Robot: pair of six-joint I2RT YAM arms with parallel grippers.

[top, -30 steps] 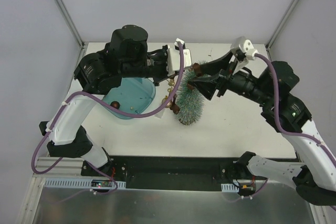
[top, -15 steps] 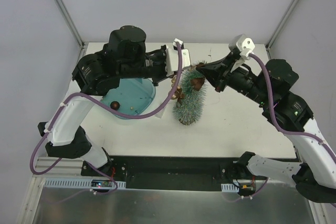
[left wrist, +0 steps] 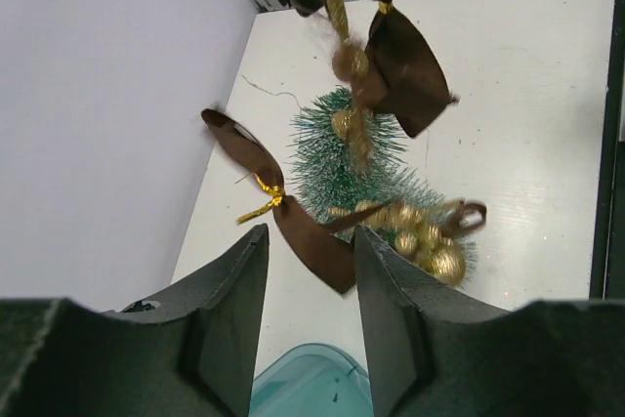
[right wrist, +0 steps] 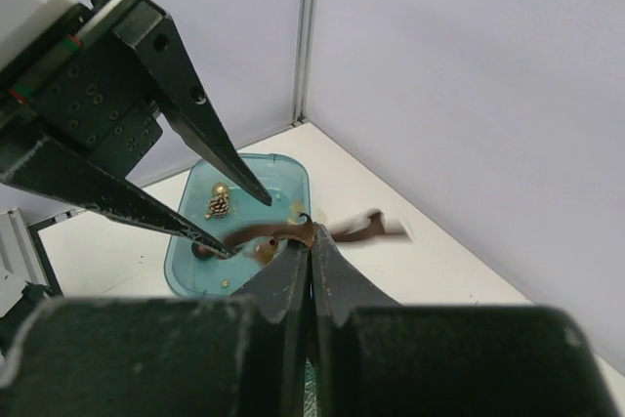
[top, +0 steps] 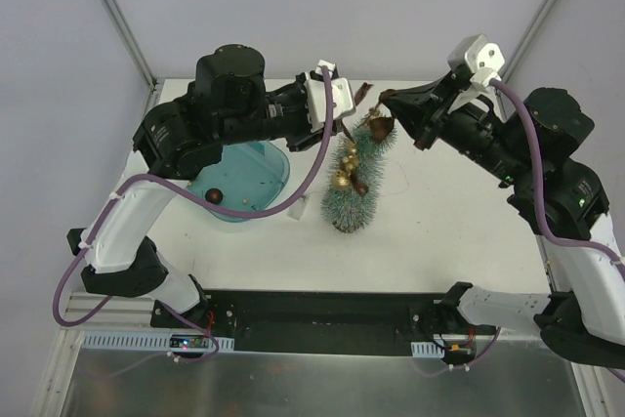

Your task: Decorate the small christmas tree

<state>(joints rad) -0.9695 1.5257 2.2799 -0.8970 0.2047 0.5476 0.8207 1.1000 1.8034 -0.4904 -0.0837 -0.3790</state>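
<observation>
The small christmas tree (top: 354, 197) stands upright mid-table, bristly and frosted green (left wrist: 342, 158). A garland of gold beads (top: 344, 168) and brown ribbon bows (left wrist: 293, 227) hangs down over it. My right gripper (top: 384, 98) is above the treetop, shut on the garland's top end (right wrist: 312, 233); one bow (left wrist: 405, 65) dangles just under it. My left gripper (top: 342, 122) hovers left of the treetop. It is open (left wrist: 311, 236) with nothing between its fingers, and the lower bow lies just beyond its tips.
A teal plastic tray (top: 256, 168) sits left of the tree under the left arm. It holds a pinecone (right wrist: 217, 205), a gold ball (right wrist: 222, 188) and a dark ball (top: 217, 195). Grey walls close the table's back and sides.
The left gripper opened and let go of the garland. The right gripper shut on the garland's end and rose up and back. The tree stayed upright.
</observation>
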